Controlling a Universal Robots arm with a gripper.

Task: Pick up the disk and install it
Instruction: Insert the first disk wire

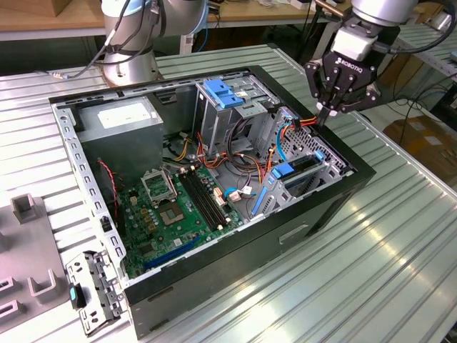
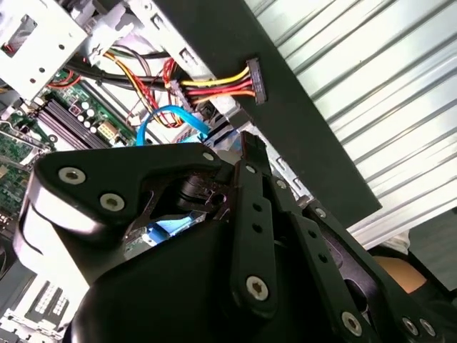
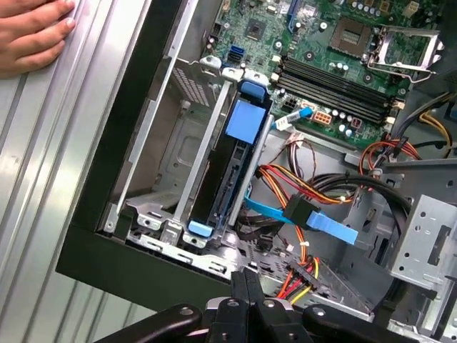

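Note:
The disk [image 1: 294, 171] stands on edge in a slot of the drive cage at the open computer case's corner on the exterior view's right, its blue carrier rails showing. In the first wrist view the disk [image 3: 238, 153] sits between the cage's metal rails under a blue tab. My gripper [image 1: 325, 114] hangs just above the case's rim near that cage, shut, with nothing seen between the fingers. Its fingertips [image 3: 246, 282] [image 2: 250, 150] hover by the red-yellow-black power connector [image 2: 253, 82] and the blue data cable [image 3: 314, 218], touching neither.
The case [image 1: 214, 286] lies open on a ribbed metal table. Inside are the motherboard [image 1: 178, 207], a grey power-supply box [image 1: 118, 118] and a blue latch plate [image 1: 225, 93]. A person's hand [image 3: 28, 36] rests on the table beside the case. Grey fixtures [image 1: 28, 207] stand at the exterior view's left.

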